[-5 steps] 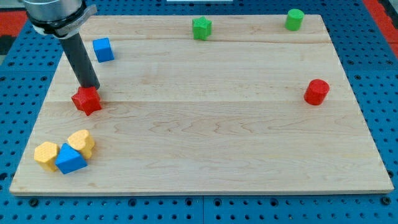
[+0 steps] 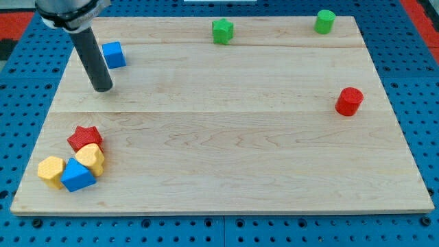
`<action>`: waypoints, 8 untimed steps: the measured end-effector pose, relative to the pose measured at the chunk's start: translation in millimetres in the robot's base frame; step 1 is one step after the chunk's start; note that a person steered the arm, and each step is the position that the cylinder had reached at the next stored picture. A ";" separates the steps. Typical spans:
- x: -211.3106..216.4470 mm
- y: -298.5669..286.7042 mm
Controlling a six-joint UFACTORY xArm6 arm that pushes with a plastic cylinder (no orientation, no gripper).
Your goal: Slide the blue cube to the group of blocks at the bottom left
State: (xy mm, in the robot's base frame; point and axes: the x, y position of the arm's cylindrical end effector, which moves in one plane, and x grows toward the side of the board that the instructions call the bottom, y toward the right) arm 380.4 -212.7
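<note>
The blue cube [image 2: 114,54] sits near the view's top left of the wooden board [image 2: 226,130]. My tip [image 2: 103,89] rests on the board just below and slightly left of the cube, not touching it. At the view's bottom left a group holds a red star block [image 2: 84,138], a yellow heart block [image 2: 90,157], a yellow hexagon block [image 2: 51,170] and a blue triangular block [image 2: 77,175], all close together.
A green star block [image 2: 222,31] and a green cylinder [image 2: 324,21] lie along the view's top edge. A red cylinder [image 2: 349,101] stands at the view's right. The board lies on a blue pegboard [image 2: 425,103].
The red star block has moved down and left and now touches the group at the bottom left. My tip has pulled back up toward the blue cube.
</note>
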 end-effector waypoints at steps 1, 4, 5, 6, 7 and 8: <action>-3.0 19.0; -124.2 54.0; -118.4 10.3; -100.1 10.8; -93.6 35.4; -62.7 44.9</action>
State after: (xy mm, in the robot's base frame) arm 317.7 -167.8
